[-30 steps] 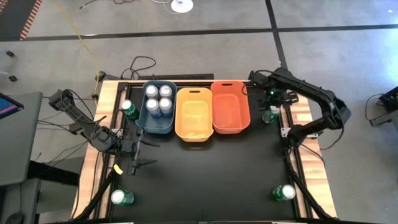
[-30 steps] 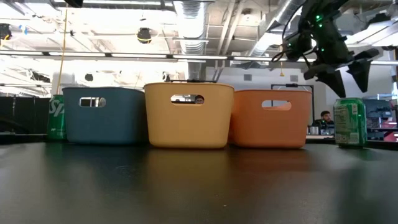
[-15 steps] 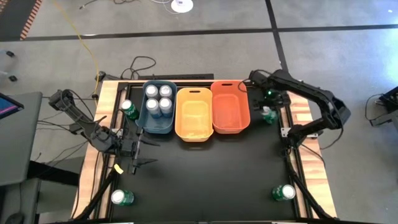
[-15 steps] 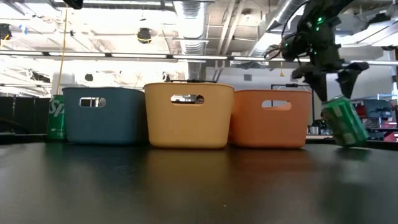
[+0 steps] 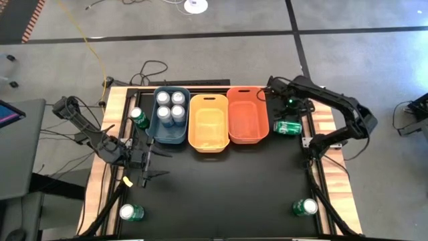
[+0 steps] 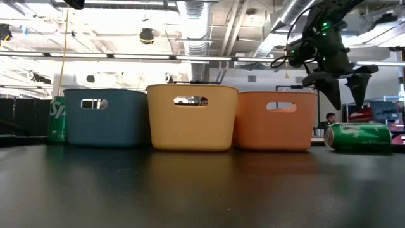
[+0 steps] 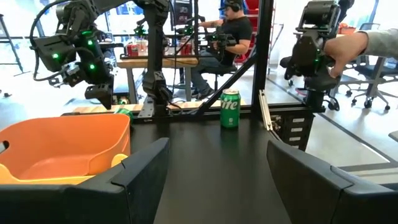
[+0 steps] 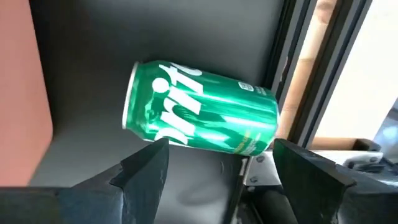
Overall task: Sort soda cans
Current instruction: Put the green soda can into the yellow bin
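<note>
Now | green "Sprite" can [image 8: 202, 124] toppled | right tool [image 6: 342, 92] open above

A green cylindrical metal soda can lying on its side [image 8: 202, 124] on the black counter [image 8: 93, 74] beside the orange plastic bin [image 8: 22, 93] bears white "Sprite" script, seen sideways and only partly legible; an upright green can at the counter's far left [image 6: 57, 118], half hidden behind the blue plastic bin [image 6: 104, 117], shows white letters "Sp"; another upright green can [image 7: 230, 108] carries a white logo ending in "ite".
</note>
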`<state>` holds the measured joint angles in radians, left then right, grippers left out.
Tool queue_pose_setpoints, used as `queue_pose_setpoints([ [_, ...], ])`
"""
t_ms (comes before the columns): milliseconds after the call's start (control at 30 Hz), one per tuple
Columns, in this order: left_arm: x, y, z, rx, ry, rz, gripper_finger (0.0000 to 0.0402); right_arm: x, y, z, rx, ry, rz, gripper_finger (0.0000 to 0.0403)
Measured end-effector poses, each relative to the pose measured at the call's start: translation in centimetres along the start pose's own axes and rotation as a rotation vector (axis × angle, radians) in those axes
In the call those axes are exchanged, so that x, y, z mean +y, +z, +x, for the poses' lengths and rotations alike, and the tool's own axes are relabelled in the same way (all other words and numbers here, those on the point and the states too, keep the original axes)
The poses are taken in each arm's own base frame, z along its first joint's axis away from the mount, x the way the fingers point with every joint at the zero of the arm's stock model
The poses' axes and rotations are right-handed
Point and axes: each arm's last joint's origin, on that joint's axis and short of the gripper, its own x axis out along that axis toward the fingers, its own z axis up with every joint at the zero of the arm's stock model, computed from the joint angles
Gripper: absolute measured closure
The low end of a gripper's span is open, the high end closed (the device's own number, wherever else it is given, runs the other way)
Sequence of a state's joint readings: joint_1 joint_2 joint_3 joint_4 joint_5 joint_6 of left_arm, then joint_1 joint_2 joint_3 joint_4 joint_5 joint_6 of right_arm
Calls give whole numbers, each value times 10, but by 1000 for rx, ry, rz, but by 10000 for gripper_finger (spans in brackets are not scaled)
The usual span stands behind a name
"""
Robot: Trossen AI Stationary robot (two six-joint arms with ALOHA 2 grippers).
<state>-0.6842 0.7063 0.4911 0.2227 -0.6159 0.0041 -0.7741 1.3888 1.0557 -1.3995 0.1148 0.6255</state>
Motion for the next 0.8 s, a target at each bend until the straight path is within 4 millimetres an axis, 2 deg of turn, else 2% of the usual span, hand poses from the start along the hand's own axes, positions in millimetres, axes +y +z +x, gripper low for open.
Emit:
queue_pose_setpoints([
  [367, 0, 0, 0, 3, 0, -6, 137, 38, -26, -4, -78, -1, -589, 97],
  [533, 0, 0, 0, 0, 0, -6, 137, 52, -30, 3, -67, -92, -721, 97],
  [633, 0, 0, 0, 1, 0, -5, 137, 58, -28, 11, -43, -174, -746, 97],
  [800, 0, -3, 0, 24, 0, -8, 137, 66, -23, 30, 55, -191, -779, 97],
])
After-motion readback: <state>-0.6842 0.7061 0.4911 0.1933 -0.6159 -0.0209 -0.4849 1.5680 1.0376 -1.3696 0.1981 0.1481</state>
